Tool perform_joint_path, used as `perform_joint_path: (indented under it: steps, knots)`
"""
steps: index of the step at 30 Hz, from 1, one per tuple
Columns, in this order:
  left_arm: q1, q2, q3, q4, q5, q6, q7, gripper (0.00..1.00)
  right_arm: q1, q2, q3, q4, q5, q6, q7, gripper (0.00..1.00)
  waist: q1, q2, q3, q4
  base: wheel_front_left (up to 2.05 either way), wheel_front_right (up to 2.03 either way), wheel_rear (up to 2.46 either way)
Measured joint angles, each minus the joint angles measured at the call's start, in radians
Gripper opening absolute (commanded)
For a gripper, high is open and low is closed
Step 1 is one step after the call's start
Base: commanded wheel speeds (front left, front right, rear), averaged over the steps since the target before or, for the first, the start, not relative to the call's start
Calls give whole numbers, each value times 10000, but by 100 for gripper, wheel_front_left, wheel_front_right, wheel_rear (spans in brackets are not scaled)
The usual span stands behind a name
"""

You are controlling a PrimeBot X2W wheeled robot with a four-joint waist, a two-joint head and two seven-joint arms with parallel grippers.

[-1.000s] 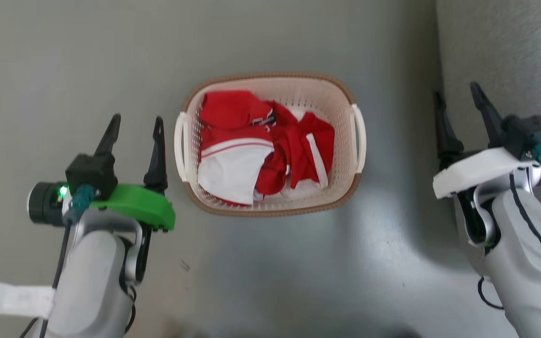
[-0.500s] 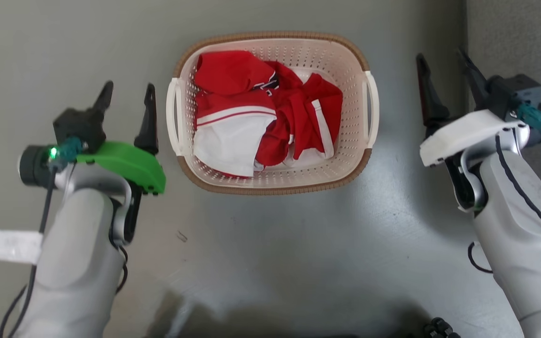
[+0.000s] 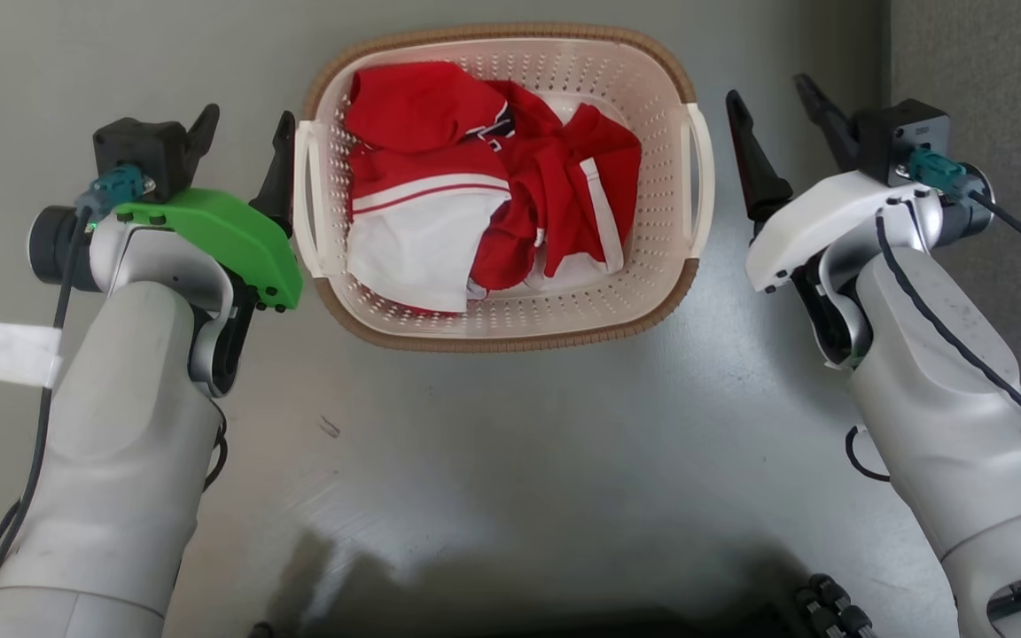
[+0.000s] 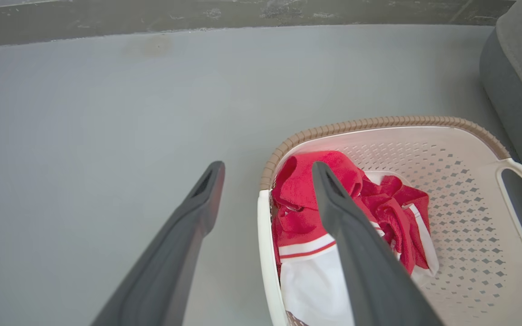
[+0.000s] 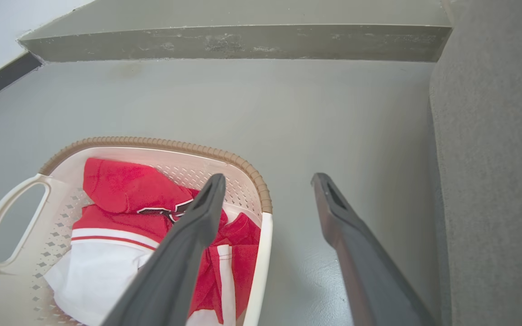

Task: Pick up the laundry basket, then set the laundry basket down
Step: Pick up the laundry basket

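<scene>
Grey floor point(image 3: 510, 478), laundry basket point(image 3: 502, 341) of red clothes point(image 3: 413, 106), lettering unreadable, left gripper point(image 3: 246, 117) and right gripper point(image 3: 767, 89) spread, flanking it

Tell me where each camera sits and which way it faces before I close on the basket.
Head view: on the head, facing down at the laundry basket on the floor; both forearms, left hand and right hand flank it.
Left wrist view: on the left wrist, facing along its fingers; the basket's near rim runs between them.
Right wrist view: mirrored, on the right wrist, grey upholstery beside.
All share the red-and-white clothes.
</scene>
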Motion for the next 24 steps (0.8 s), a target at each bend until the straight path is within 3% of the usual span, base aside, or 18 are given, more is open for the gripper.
perform_joint_path:
  steps: [24]
  knots:
    - [-1034,-140,-255,2652,-370,-433,458,100,-1063,408,585,2128,31,489,230,100,-1,0,1249,-289,0,0,0]
